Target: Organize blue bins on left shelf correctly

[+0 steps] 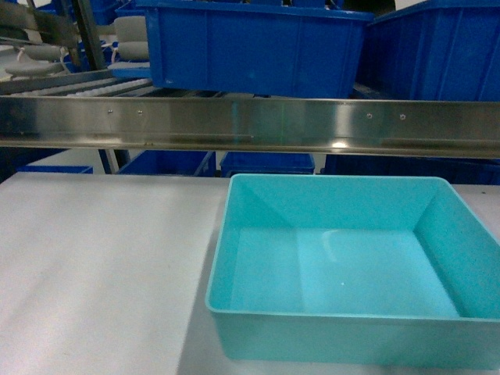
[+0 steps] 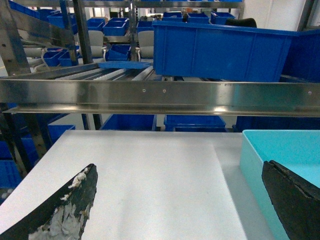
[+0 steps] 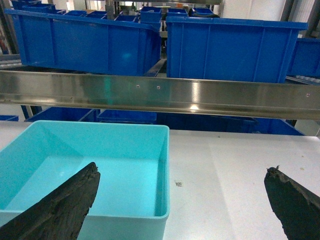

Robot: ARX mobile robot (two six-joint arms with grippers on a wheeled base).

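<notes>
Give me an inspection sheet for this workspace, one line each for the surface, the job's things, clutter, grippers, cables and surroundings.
Surface: white table, flat, a small dark mark right of the tub.
Job's things: one turquoise bin sits empty and upright on the table, in front of the steel shelf beam; not on the shelf.
Clutter: nothing seen.
Grippers: left gripper open, nothing between its fingers, one fingertip over the bin's left rim; right gripper open, one finger over the bin.
Cables: nothing seen.
Surroundings: deep-blue crates on the rollers behind the beam, more crates below and on racks beyond.
</notes>
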